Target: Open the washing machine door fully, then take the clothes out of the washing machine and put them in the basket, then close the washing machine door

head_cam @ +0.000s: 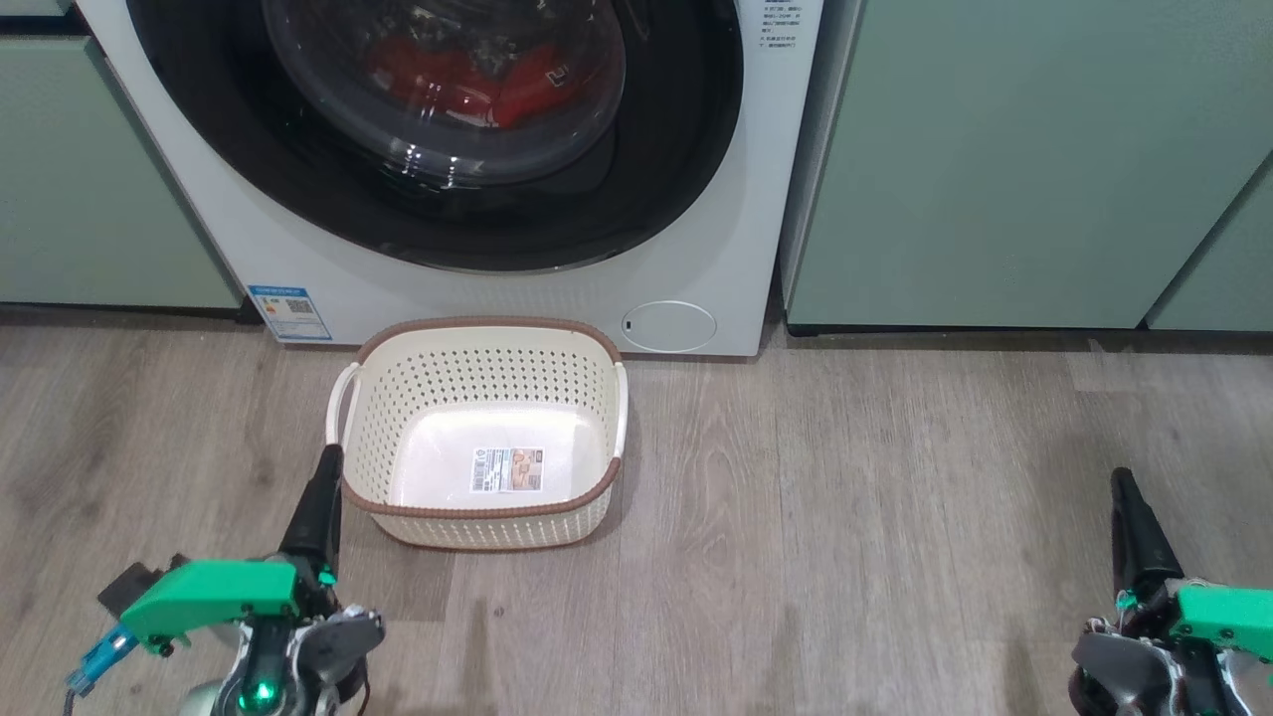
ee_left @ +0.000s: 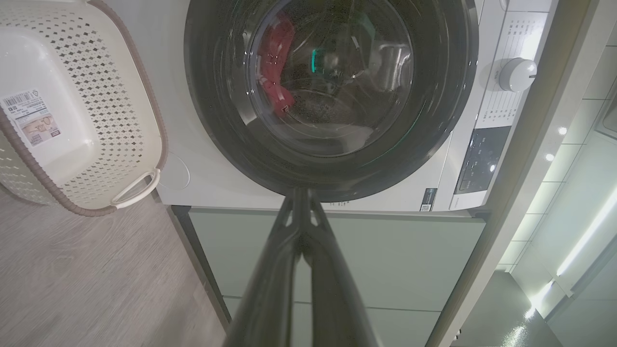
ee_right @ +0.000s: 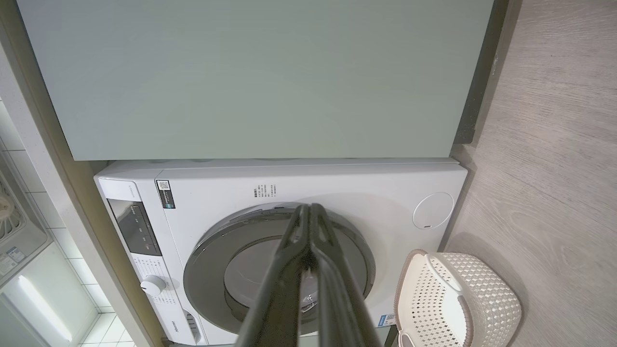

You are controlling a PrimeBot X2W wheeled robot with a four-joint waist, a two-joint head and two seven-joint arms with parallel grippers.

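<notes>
The white washing machine [head_cam: 696,199] stands ahead between green cabinets, its black-rimmed round door [head_cam: 438,219] closed. Red clothes [head_cam: 467,80] show through the glass, and again in the left wrist view [ee_left: 274,72]. An empty cream basket [head_cam: 477,428] sits on the floor in front of the machine. My left gripper [head_cam: 326,467] is shut, low at the lower left, its tip beside the basket's left rim. Far from the basket, at the lower right, is my right gripper [head_cam: 1124,487], shut too. Each wrist view shows its fingers [ee_left: 301,202] [ee_right: 308,212] pressed together, empty.
Pale green cabinets [head_cam: 995,159] flank the machine on both sides. Wood-look floor [head_cam: 845,517] spreads around the basket. A round service flap [head_cam: 668,326] and a blue label [head_cam: 290,312] sit low on the machine's front. The control knob [ee_left: 516,74] is on the top panel.
</notes>
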